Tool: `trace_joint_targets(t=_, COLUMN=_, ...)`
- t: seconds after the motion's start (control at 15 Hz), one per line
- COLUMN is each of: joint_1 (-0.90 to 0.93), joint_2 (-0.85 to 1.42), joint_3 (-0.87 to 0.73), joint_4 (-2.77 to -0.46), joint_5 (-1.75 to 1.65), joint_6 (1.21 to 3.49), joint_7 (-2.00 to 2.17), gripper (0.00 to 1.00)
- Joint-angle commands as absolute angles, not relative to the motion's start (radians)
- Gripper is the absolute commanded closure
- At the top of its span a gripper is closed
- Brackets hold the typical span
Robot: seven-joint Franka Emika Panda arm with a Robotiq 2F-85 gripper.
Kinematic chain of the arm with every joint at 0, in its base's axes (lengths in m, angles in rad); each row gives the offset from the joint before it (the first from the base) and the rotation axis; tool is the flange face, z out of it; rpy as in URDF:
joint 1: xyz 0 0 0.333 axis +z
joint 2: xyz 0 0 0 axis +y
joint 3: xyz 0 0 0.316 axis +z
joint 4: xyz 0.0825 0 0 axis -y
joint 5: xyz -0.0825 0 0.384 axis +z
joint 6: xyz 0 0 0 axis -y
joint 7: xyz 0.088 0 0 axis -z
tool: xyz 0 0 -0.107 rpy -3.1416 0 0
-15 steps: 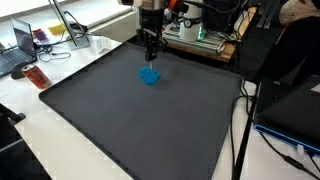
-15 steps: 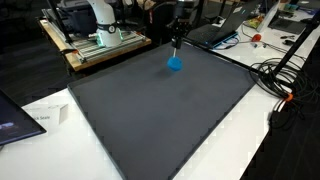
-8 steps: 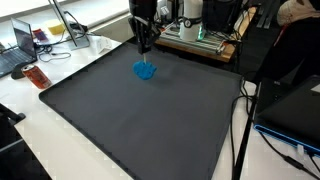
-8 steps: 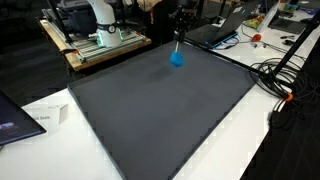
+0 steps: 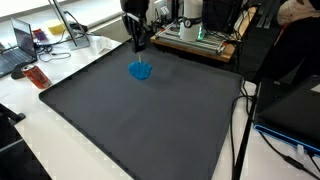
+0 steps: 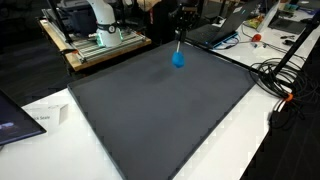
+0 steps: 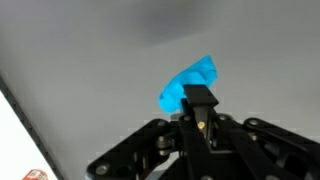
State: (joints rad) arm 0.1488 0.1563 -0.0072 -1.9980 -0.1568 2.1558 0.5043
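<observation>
Tool (image 5: 138,47), pinching a thin stick with the blue thing (image 5: 140,70) on its lower end, has gone up and moved a bit toward the far edge of the bench (image 5: 50,130), so it seems to hang well above the dark mat (image 5: 150,125).

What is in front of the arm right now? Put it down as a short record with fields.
gripper: nearly shut, pinching a thin stick with the blue object on its lower end
blue object: small, crumpled, bright blue; near one edge of the mat in both exterior views
contact with mat: none
mat: dark grey, flat, on a white table
beside the mat: laptop, cables
</observation>
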Motion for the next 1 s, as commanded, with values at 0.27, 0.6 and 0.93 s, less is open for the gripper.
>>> trace_joint_targets(t=0.27, joint_1=0.104, joint_2=0.168, joint_3=0.008, joint_4=-2.016, joint_5=-0.02, joint_6=2.286, joint_7=0.418, gripper=0.97)
trace_joint_targets(t=0.6, joint_1=0.083, joint_2=0.167, joint_3=0.01, joint_4=-2.046, joint_5=0.068, joint_6=2.343, joint_7=0.339, gripper=0.97)
trace_joint_targets(t=0.93, joint_1=0.069, joint_2=0.166, joint_3=0.008, joint_4=-2.075, joint_5=0.112, joint_6=2.374, joint_7=0.294, gripper=0.97)
